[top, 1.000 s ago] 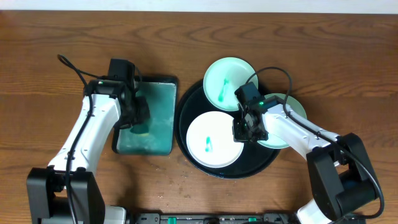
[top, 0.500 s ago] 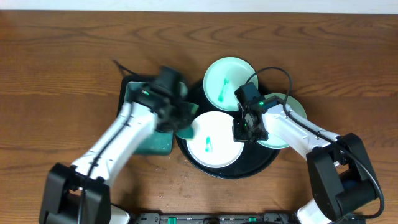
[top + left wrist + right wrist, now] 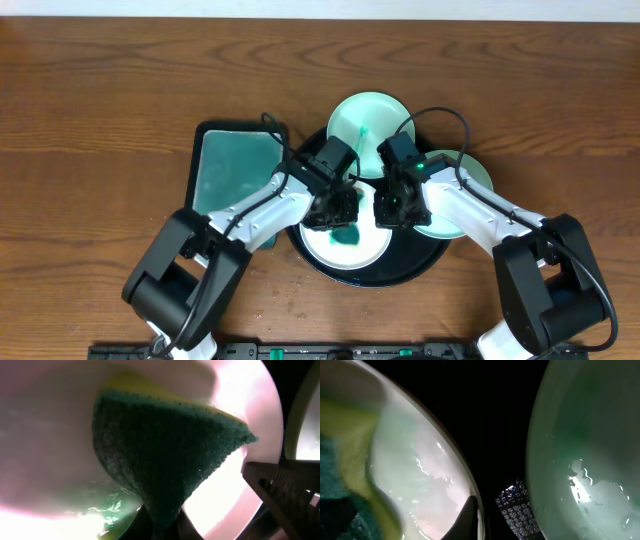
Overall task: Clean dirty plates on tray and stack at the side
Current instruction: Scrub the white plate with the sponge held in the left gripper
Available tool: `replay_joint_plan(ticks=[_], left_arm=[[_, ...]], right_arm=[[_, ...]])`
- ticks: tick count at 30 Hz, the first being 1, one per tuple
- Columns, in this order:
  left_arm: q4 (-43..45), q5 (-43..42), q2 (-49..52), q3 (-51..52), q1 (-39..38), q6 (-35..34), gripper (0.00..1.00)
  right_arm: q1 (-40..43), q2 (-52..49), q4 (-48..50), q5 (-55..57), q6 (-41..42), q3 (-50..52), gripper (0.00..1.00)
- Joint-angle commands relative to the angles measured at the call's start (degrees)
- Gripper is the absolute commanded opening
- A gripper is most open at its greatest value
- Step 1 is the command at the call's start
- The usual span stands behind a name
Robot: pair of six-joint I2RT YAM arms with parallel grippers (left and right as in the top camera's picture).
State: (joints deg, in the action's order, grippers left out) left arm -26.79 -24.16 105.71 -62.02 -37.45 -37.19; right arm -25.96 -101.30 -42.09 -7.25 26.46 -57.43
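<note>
The black round tray holds three plates. My left gripper is shut on a green and yellow sponge and presses it onto the white front plate, where teal shows under it. My right gripper is shut on that plate's right rim. A mint plate with a teal smear lies at the tray's back. Another mint plate lies at the right, partly under my right arm, and it also shows wet in the right wrist view.
A rectangular black tray with teal contents stands left of the round tray. Bare wooden table surrounds both. The two grippers are close together over the front plate.
My left arm swung right from the rectangular tray to the front plate with the sponge. The plate's small teal smear is now under the sponge. The right arm has not moved.
</note>
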Motion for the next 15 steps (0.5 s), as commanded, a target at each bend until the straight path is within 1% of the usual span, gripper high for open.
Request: replay_joint_plan(ticks=[1, 6, 11, 15], left_arm=[[-2.84, -1.27, 3.32, 0.68, -0.5, -1.51, 0.07], [-11.08, 13.68, 4.46, 0.66, -0.5, -4.48, 0.07], [-16.96, 22.71, 4.44, -1.62, -0.46, -5.38, 0.07], [-20.76, 32.68, 4.44, -2.8, -0.46, -5.29, 0.07]], right_arm=[[-0.28, -1.38, 0.87, 3.37, -0.37, 0.55, 0.01], [-0.28, -1.38, 0.94, 3.37, -0.37, 0.55, 0.01], [-0.28, -1.38, 1.05, 3.37, -0.37, 0.55, 0.01], [-0.28, -1.38, 0.96, 3.37, -0.37, 0.55, 0.01]])
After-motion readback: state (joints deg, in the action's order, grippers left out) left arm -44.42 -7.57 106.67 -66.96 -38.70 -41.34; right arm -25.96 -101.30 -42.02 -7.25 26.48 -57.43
